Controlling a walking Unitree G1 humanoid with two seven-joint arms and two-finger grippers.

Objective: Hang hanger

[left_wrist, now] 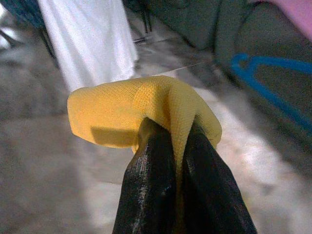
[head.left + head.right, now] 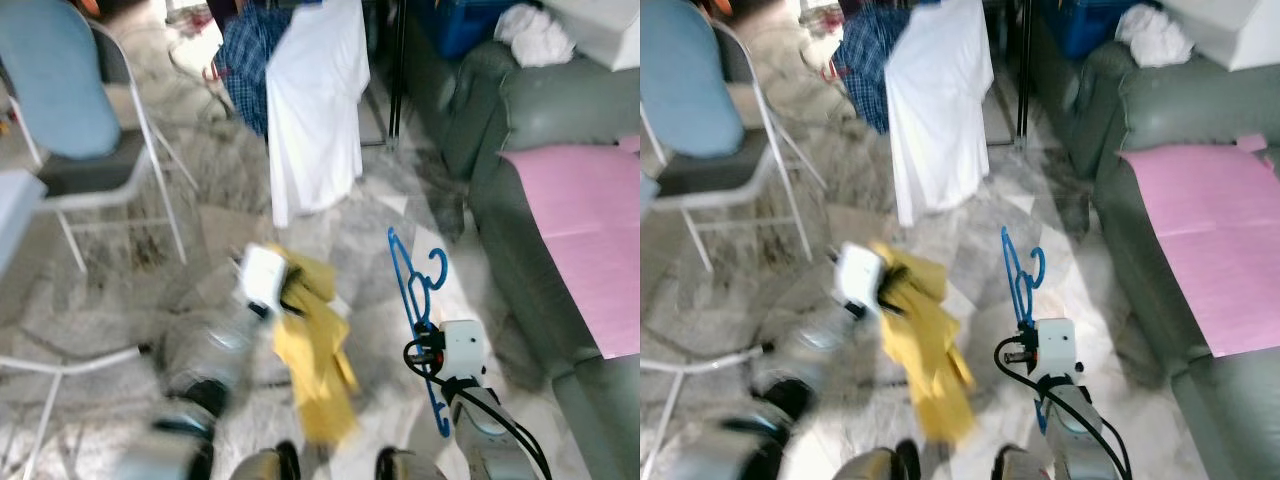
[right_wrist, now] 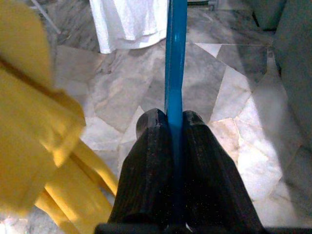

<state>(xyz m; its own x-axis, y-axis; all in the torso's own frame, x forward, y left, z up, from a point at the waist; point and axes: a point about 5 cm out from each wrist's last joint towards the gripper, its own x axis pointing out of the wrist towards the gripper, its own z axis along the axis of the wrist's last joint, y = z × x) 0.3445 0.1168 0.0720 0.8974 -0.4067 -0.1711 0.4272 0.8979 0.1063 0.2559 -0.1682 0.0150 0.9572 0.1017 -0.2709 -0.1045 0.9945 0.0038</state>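
Two grippers loaded for you: left gripper [image 1: 181,146] pinches yellow cloth [image 2: 312,350], right gripper [image 3: 168,127] clamps blue hanger [image 2: 412,290].

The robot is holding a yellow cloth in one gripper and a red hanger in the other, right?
Not quite. The hanger is blue, not red; the right wrist view shows the right gripper pinching its blue bar. The rest is right: the left gripper is shut on the yellow cloth.

No text, label, brand or number can be read anywhere — the views are soft (some blurred).
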